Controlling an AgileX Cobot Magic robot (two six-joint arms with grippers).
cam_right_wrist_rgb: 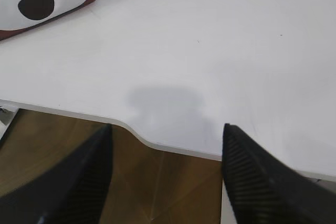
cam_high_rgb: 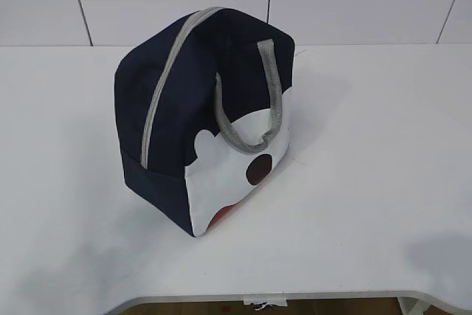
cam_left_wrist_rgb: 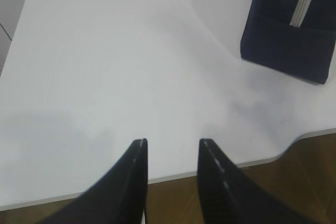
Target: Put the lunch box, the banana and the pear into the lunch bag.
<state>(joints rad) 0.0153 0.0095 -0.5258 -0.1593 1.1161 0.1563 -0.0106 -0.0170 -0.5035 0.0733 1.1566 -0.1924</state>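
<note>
The lunch bag (cam_high_rgb: 203, 119) stands in the middle of the white table (cam_high_rgb: 369, 182), its grey zipper (cam_high_rgb: 166, 82) closed along the top and side. The left gripper (cam_left_wrist_rgb: 172, 145) hangs over the near table edge with its jaws apart and nothing between them, the bag well apart from it. The right gripper (cam_right_wrist_rgb: 167, 129) is spread wide and empty over the same edge

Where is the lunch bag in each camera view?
Exterior view: lunch bag upright at table centre.
Left wrist view: only its navy corner with the grey zipper, top right.
Right wrist view: only its white panel, top left.
Shared landmark: the dark dot, also visible from the exterior.
</note>
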